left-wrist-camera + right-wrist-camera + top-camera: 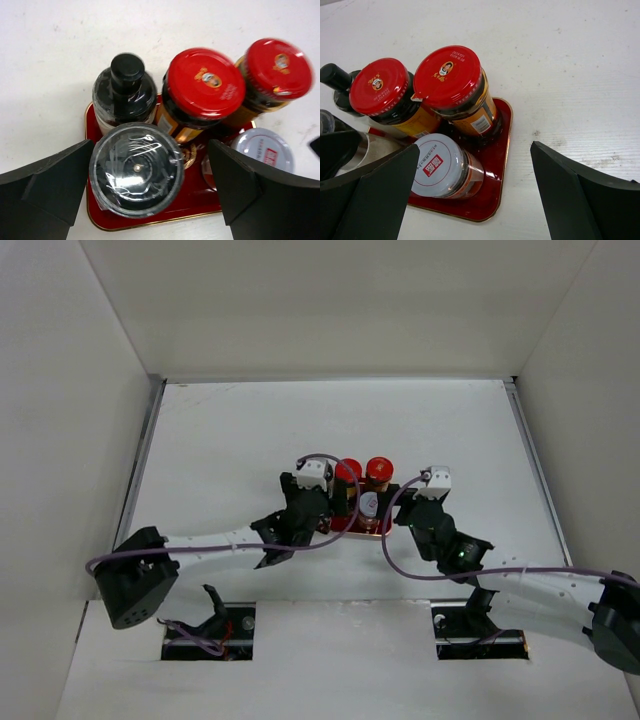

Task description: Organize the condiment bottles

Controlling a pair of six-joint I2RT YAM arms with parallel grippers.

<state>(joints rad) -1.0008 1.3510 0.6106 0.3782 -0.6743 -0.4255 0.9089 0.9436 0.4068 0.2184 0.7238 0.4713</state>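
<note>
Red tray (492,185) crowds five bottles (205,85) between spread left tool (150,170) and spread right tool (475,156).

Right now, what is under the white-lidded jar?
The red tray, gold-rimmed; the white-lidded jar stands on it. The jar's body hides the tray floor directly beneath.

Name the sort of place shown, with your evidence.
Probably a robot test cell, not a kitchen: a white table boxed in by plain white walls, two robot arms mounted at its near edge, and condiment jars on a red tray.
</note>
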